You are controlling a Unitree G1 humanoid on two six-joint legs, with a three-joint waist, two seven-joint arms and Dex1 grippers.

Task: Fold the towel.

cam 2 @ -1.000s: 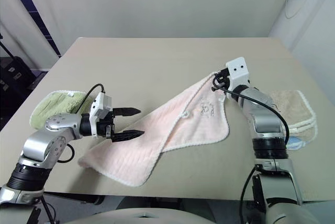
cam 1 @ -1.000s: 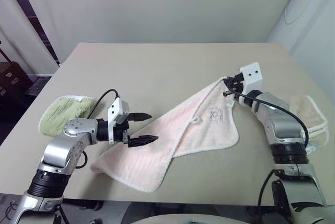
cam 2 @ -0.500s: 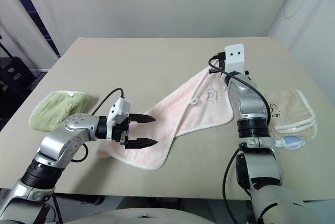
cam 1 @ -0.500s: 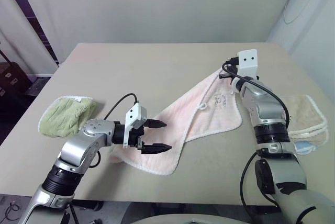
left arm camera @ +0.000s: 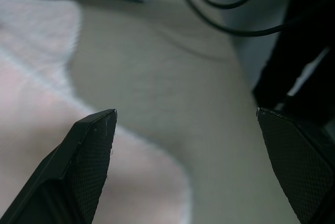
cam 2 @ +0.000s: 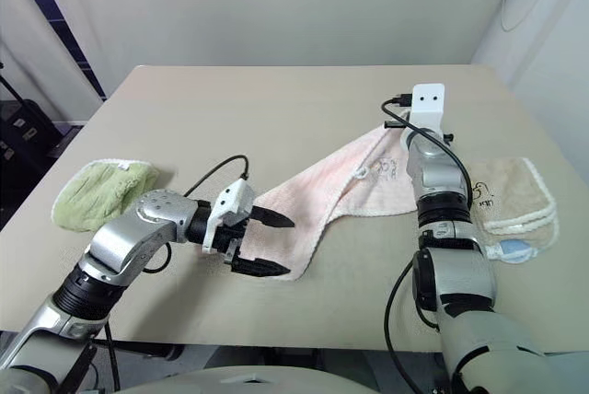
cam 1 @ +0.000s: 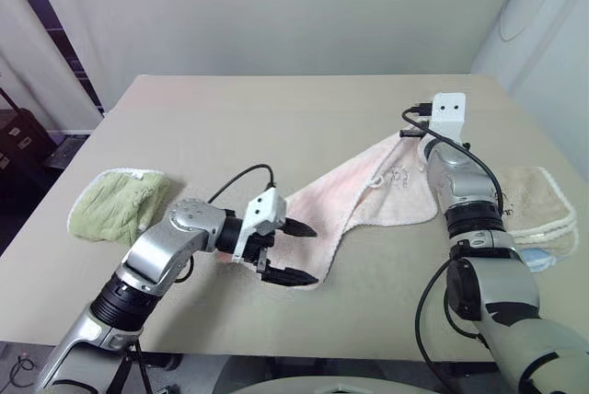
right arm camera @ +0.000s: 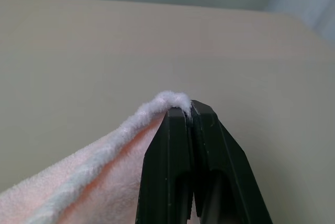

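Observation:
The pale pink towel (cam 1: 359, 196) lies slantwise on the table (cam 1: 276, 118), bunched into a long strip with a white trimmed edge and a small grey motif (cam 1: 398, 173). My right gripper (right arm camera: 189, 110) is shut on the towel's far right corner and holds it well above the tabletop, under the white wrist camera block (cam 1: 448, 109). My left gripper (cam 1: 317, 256) stands open at the towel's near left end, pointing right, with its fingers apart and nothing between them. In the left wrist view the towel (left arm camera: 47, 130) lies behind one finger, with bare table in the gap.
A light green towel (cam 1: 120, 202) lies crumpled at the table's left edge. A folded beige towel (cam 1: 534, 201) sits at the right edge with something blue (cam 1: 538, 260) under it. A dark case (cam 1: 18, 136) stands beyond the table's left side.
The right gripper has carried the towel's corner farther away and to the right, dragging the towel after it. The left gripper has moved right, still open, now at the towel's near end.

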